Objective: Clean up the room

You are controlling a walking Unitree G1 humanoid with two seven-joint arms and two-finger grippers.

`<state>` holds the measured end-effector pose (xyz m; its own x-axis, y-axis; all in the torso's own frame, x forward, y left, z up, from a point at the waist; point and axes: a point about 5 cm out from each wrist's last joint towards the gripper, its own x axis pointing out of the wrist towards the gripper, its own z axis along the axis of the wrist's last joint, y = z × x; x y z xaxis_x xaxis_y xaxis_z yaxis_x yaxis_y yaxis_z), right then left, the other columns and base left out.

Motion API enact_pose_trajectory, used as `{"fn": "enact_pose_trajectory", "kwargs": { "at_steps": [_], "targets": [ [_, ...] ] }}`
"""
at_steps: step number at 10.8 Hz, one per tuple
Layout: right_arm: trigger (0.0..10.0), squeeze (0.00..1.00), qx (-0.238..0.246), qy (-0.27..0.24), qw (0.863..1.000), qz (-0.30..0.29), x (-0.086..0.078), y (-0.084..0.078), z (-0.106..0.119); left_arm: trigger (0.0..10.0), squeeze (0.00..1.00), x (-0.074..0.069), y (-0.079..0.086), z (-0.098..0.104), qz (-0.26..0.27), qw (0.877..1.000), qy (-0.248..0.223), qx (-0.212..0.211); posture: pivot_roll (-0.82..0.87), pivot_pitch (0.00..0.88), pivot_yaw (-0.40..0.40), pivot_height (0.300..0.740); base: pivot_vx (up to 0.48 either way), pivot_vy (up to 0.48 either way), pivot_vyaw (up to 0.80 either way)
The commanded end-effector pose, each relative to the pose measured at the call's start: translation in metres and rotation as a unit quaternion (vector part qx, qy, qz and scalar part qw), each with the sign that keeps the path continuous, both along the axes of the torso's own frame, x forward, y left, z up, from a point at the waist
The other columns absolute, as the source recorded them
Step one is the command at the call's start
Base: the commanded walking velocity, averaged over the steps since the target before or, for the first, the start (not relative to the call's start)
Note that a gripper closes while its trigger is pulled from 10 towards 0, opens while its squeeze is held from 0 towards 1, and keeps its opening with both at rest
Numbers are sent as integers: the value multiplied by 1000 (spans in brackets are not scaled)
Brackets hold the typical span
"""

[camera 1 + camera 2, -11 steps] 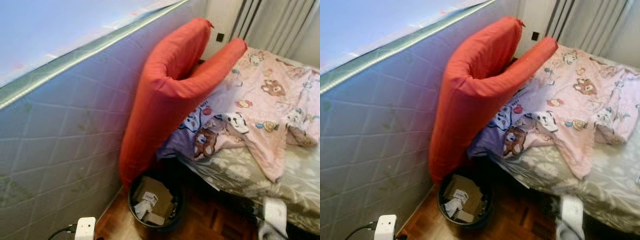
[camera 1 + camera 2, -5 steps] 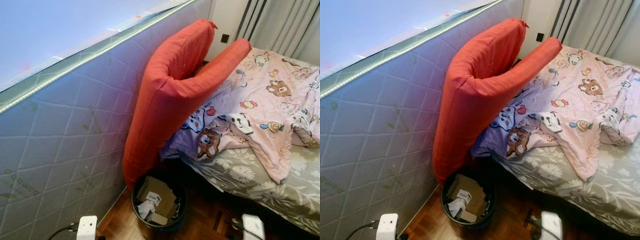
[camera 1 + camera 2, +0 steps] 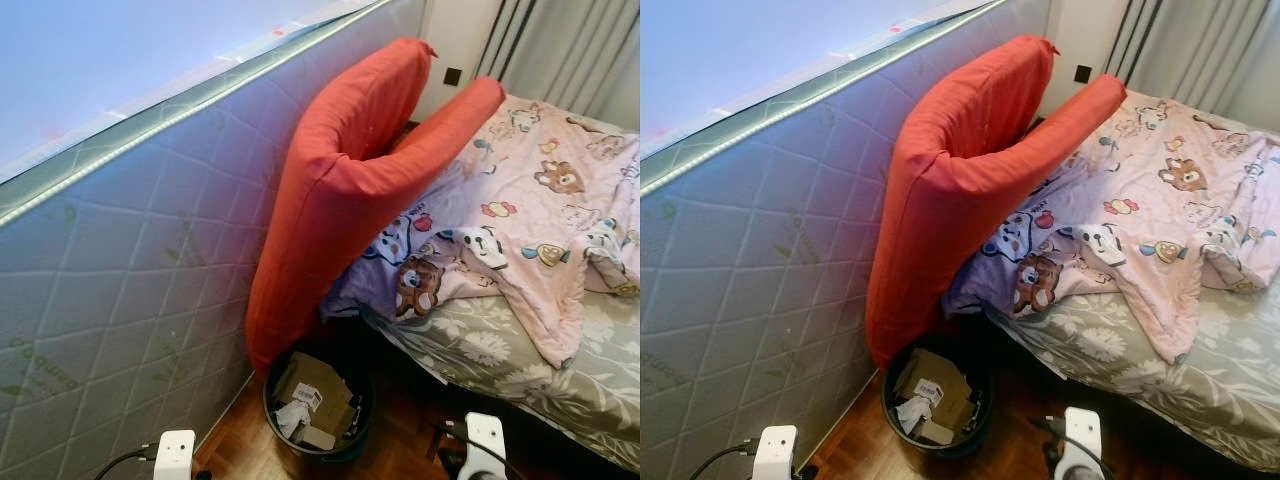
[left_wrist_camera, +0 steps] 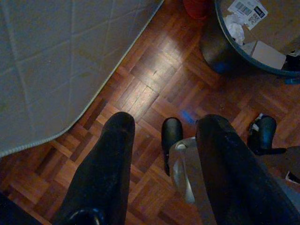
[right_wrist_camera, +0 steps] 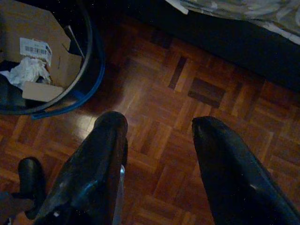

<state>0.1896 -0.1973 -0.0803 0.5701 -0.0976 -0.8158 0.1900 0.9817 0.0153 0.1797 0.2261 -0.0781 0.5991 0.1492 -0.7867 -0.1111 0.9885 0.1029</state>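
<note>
A black waste bin (image 3: 318,400) holding cardboard and crumpled paper stands on the parquet floor, between an upright mattress and the bed. A big red cushion (image 3: 340,190) is folded against the mattress, its lower end just above the bin. A pink cartoon-print blanket (image 3: 530,210) lies rumpled on the bed. My left gripper (image 4: 166,129) hangs open over the floor, with the bin (image 4: 253,61) ahead of it. My right gripper (image 5: 159,124) is open above the parquet, near the bin's rim (image 5: 89,70). Nothing is between either pair of fingers.
The grey quilted mattress (image 3: 130,260) stands on edge along the left. The bed (image 3: 500,360) with a floral sheet fills the right, and grey curtains (image 3: 570,50) hang behind it. A strip of parquet floor (image 3: 400,440) runs between mattress and bed.
The camera has risen and shifted slightly. My right arm's white wrist has moved left along the lower edge, closer to the bin. The bin, cushion and blanket lie as before.
</note>
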Motion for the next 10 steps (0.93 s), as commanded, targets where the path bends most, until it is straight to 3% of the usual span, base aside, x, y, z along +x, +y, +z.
{"fn": "enact_pose_trajectory", "kwargs": {
  "at_steps": [1,4,10],
  "targets": [
    [10000,0,1,5,1000,-9,-4,-3,-1,10000,0,-5,1,-3,2,1000,15,0,162,73,-60,740,0,0,0],
    [10000,0,3,-1,1000,-21,-2,-6,0,10000,0,-5,1,-3,1,1000,15,2,161,75,-59,740,0,0,0],
    [10000,0,11,-1,1000,-25,-2,-2,-1,10000,0,-1,3,0,-6,1000,11,9,164,62,-40,740,0,-308,0]
  ]
}}
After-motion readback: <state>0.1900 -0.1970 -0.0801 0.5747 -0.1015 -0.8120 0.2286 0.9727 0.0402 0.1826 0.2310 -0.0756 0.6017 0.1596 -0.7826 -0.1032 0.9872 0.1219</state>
